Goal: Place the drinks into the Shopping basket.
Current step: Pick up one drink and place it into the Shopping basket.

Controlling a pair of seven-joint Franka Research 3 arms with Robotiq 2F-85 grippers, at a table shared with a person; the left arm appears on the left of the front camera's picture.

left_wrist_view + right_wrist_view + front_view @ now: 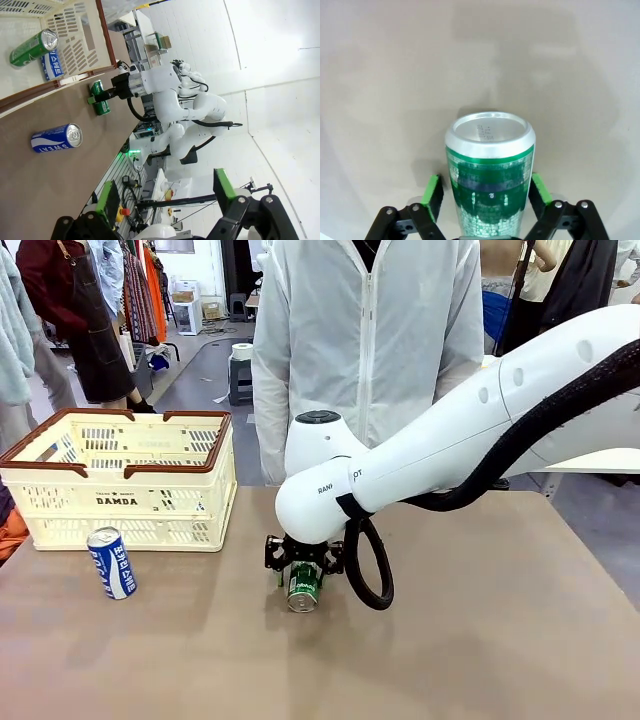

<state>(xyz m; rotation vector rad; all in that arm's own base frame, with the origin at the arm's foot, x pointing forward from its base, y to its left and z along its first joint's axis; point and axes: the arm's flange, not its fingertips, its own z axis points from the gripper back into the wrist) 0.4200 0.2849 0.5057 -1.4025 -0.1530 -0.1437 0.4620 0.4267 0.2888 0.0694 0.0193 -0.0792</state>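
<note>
Left pincer (166, 178): wide, nothing in it, parked high off the left side, so I get an overview from there.

Shopping basket (60, 500): far left of the bench (480, 640), open side up, which suits a drop-in from above. One green can in the basket (29, 48) stands upright on the floor of it. There's something blue with white print next to it, can't tell what.

Blue can (112, 564): stands on the bench just in front of the basket's near wall, outside it, untouched. It's close to the basket, so a short carry.

Loose green can (303, 587): mid bench, well right of the basket. It looks to be on its side with the silver top toward the near edge.

Right pincer (486, 190): the arm reaches in from the right across the middle because that's where the can sits. The pincer is spread and straddles the can. Its pads (434, 196) sit on either side of the curved wall with a gap showing, so nothing is clamped. Fingers run along the can's length, which lets the pads meet the round sides squarely.

My read: this is the release step on that can. It could roll as the pads open.

Person (370, 340): stands at the far edge, hands off the bench.
</note>
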